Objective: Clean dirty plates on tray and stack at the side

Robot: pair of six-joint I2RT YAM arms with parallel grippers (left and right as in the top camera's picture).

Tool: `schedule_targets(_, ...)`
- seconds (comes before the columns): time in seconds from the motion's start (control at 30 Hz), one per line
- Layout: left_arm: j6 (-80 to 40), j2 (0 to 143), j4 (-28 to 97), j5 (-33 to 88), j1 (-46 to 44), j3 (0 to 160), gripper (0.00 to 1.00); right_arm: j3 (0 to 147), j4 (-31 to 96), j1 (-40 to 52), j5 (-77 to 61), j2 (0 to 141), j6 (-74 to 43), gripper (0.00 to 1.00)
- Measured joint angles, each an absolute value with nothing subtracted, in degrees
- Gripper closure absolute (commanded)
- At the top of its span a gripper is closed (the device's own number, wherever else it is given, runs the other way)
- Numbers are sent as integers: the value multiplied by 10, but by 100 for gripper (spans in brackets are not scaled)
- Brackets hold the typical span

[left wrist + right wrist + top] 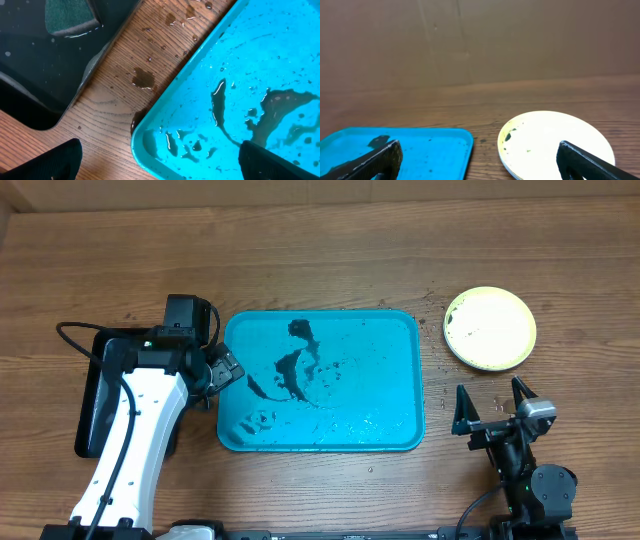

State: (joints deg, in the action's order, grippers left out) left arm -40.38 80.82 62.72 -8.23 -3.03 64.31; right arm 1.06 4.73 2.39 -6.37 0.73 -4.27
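The turquoise tray (pixel 390 350) lies mid-table, wet and with dark smears, and no plate lies on it. A round plate (pixel 490 328) with a yellow-green rim and a pale face lies on the wood to the tray's right, with small dark specks at its left edge. A paler edge shows under it in the right wrist view (pixel 555 142); no white or light blue plate shows apart from it. My left gripper (pixel 224 370) is open and empty over the tray's left edge (pixel 160 167). My right gripper (pixel 490 408) is open and empty, in front of the plate (pixel 485 160).
A black tray (pixel 100 395) holding water and a green sponge (pixel 70 17) lies left of the turquoise tray, partly under my left arm. Dark wet drops (pixel 142 77) sit on the wood between the two trays. A brown wall stands behind the table.
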Motion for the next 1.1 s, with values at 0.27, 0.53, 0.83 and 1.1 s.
schedule_targets(0.27,-404,808,627,-82,-30,643,0,11,51,24,-17,7,-43,0)
schedule_targets(0.53,-404,808,627,-82,-30,643,0,11,51,24,3,7,-42,0)
schedule_targets(0.83,-404,808,627,-82,-30,643,0,11,51,24,4,7,-43,0)
schedule_targets(1.1,-404,808,627,-82,-30,643,0,11,51,24,4,7,-43,0)
